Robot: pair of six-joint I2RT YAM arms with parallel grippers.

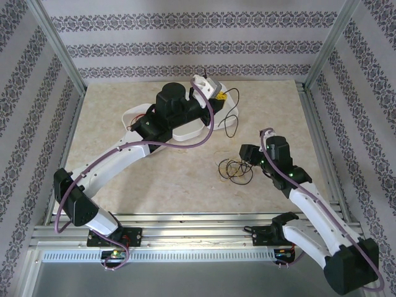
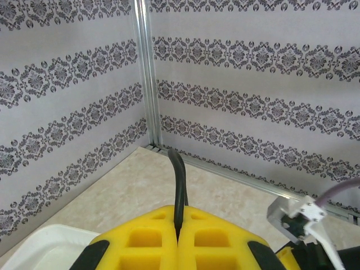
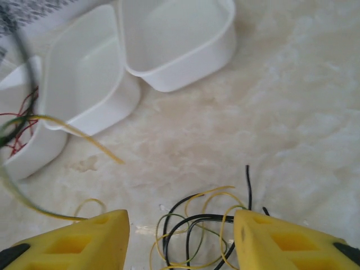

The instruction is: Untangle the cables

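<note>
Reaching to the far middle of the pale marbled counter (image 1: pixel 154 179), the yellow left jaws are pressed together on a thin black cable (image 2: pixel 179 180). It rises between them in the left wrist view and, seen from above, hangs in a loose loop above the counter on their right. The yellow right jaws stand spread, pinching nothing, low over a small tangle of thin black and yellowish-tan cables (image 3: pixel 194 225). The tangle lies on the counter right of centre, its loops between the two jaw tips. Left of the tangle and farther back sit three shallow white plastic trays (image 3: pixel 174 39), and the leftmost holds thin red cables (image 3: pixel 19 126). These cables look very light, limp and a little springy, so pulling one strand would probably drag the whole bunch along, and a thin strand could slip out of a loose pinch. The best place to take hold seems to be a single free end, such as the black end (image 3: pixel 247 180) sticking out at the tangle's far right side, rather than the crossed middle
</note>
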